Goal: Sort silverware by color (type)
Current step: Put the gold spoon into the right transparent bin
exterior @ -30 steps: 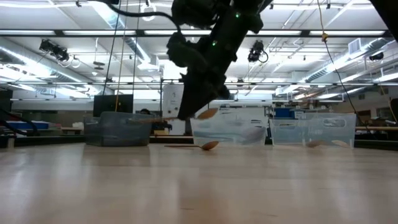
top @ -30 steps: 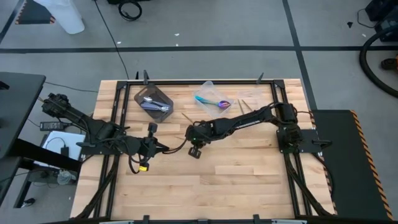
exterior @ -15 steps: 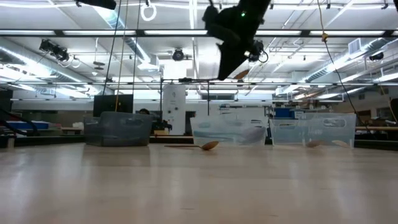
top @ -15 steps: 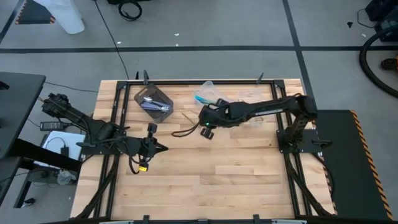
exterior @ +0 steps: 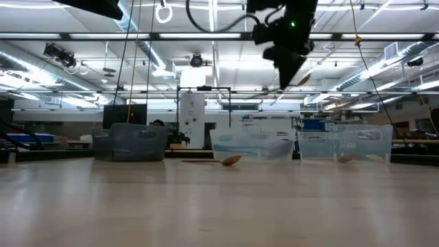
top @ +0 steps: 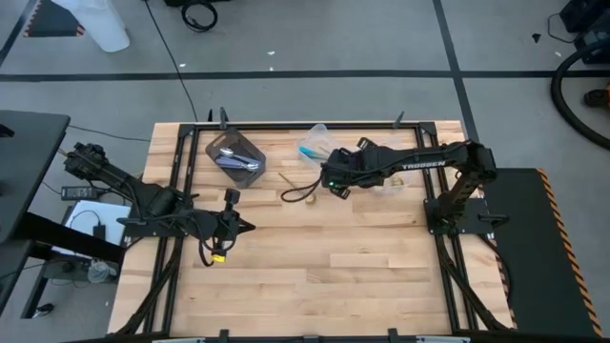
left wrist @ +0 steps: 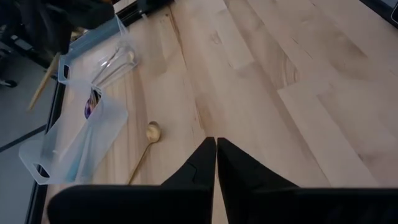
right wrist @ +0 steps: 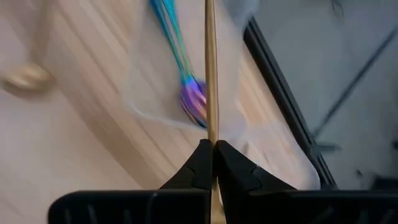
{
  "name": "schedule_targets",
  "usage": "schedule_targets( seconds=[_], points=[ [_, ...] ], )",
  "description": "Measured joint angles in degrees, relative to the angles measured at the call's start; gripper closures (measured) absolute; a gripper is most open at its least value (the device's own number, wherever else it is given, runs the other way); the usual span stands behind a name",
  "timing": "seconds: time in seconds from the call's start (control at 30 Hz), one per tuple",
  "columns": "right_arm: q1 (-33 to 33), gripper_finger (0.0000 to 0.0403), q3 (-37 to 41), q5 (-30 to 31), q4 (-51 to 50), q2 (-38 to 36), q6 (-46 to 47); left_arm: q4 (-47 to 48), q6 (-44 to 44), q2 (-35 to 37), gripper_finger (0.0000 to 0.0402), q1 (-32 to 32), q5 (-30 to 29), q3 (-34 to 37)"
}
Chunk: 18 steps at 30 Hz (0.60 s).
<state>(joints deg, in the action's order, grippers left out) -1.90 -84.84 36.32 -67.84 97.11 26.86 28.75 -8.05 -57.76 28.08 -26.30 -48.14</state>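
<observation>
My right gripper (top: 334,181) is high above the table near its far edge, shut on a gold spoon (right wrist: 210,74). In its wrist view it hangs over a clear tub (top: 322,145) holding iridescent blue-purple spoons (right wrist: 186,93). A second gold spoon (exterior: 230,160) lies flat on the table near that tub, also seen in the left wrist view (left wrist: 149,140). The dark tub (top: 235,154) holds silver spoons. Another clear tub (exterior: 343,143) stands further right. My left gripper (left wrist: 216,146) waits shut above bare table at the left (top: 232,227). My right gripper pinches the gold spoon's slim handle (right wrist: 211,134) between its two fingers. The handle runs straight out forward along the fingers. The spoon is lifted clear of the table, and one end (exterior: 302,80) sticks out slanting below the gripper.
The three tubs stand in a row near the table's far edge. A black cable loop (top: 300,193) hangs from the right arm. A black frame rail runs along the table's edges (top: 305,124). Bare wood fills the near half (top: 334,276).
My right gripper, shut on the gold spoon, has risen well above the table and swung toward the far right, from the table's middle to above the clear tubs. The spoon went with it. The other gold spoon has stayed on the table.
</observation>
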Motion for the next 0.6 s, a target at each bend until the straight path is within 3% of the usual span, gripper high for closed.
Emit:
schedule_targets(
  seconds=[0.33,0.6],
  points=[
    [-6.34,0.0385,9.42,0.28,-4.68,0.08,5.53,1.20,0.27,0.00,0.0379,0.00,-0.01,0.00],
    [-10.82,0.0385,16.93,5.04,-5.63,-0.01,10.11,1.41,0.37,0.00,0.0379,0.00,-0.02,0.00]
  ],
)
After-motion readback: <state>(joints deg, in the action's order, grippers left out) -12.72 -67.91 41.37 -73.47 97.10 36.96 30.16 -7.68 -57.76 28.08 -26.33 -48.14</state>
